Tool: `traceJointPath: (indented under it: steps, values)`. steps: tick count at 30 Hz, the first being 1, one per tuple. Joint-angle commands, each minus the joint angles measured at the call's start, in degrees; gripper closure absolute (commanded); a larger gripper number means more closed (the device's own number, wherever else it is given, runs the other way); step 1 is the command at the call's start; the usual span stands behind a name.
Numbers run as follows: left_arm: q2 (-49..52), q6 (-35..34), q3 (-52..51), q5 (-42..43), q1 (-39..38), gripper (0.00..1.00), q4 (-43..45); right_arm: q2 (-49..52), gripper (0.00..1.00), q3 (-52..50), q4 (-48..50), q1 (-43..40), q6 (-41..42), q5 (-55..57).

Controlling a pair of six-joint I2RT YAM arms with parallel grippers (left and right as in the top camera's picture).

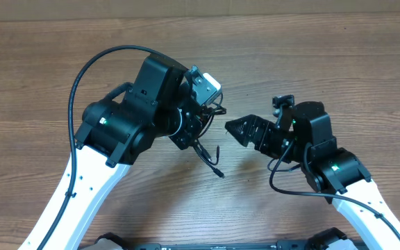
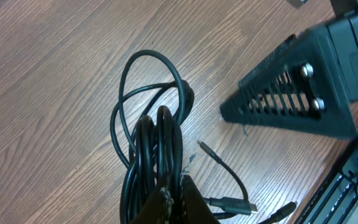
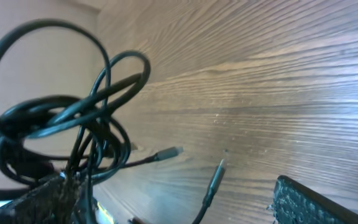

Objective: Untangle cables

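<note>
The cables [image 1: 212, 161] are a tangled bundle of thin black cords, and loose ends hang down above the wooden table. My left gripper [image 1: 197, 136] is shut on the bundle. In the left wrist view its fingers [image 2: 173, 200] pinch several strands, the loops [image 2: 151, 99] spread out beyond them, and plug ends [image 2: 236, 204] hang above the wood. My right gripper [image 1: 229, 126] is open and points left, just right of the bundle and apart from it. In the right wrist view the loops [image 3: 61, 112] hang at the left, and two plug ends [image 3: 215, 179] show between its fingers [image 3: 171, 183].
The right gripper shows as a large black wedge [image 2: 294, 81] close to the loops in the left wrist view. A thick black arm cable [image 1: 82, 69] arcs over the left arm. A dark frame runs along the table's edge [image 2: 353, 180].
</note>
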Motion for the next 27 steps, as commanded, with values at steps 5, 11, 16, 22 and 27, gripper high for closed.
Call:
traceJointPath:
  steps: [5, 11, 16, 22, 27]
  values:
    - [-0.9, 1.3, 1.3, -0.1, 0.0, 0.96, 0.5, -1.0, 0.00, 0.6, 1.8, -0.8, 14.5, -0.7]
    - [-0.9, 1.3, 1.3, 0.0, 0.0, 0.96, 0.4, -1.0, 0.00, 0.6, 2.3, -0.8, 24.5, -2.4]
    - [-0.9, 1.3, 1.3, 0.0, 0.0, 0.96, 0.4, -1.0, 0.00, 0.6, 8.9, -0.8, 29.9, -3.5]
    - [-0.9, 1.3, 1.3, 1.1, 0.0, 0.96, 0.5, -0.3, 0.00, 0.6, 15.5, 0.2, 37.0, -3.4]
    - [-0.9, 1.3, 1.3, 1.5, 0.0, 0.96, 0.5, 3.2, 0.03, 0.6, 17.9, 2.3, 38.4, -2.9]
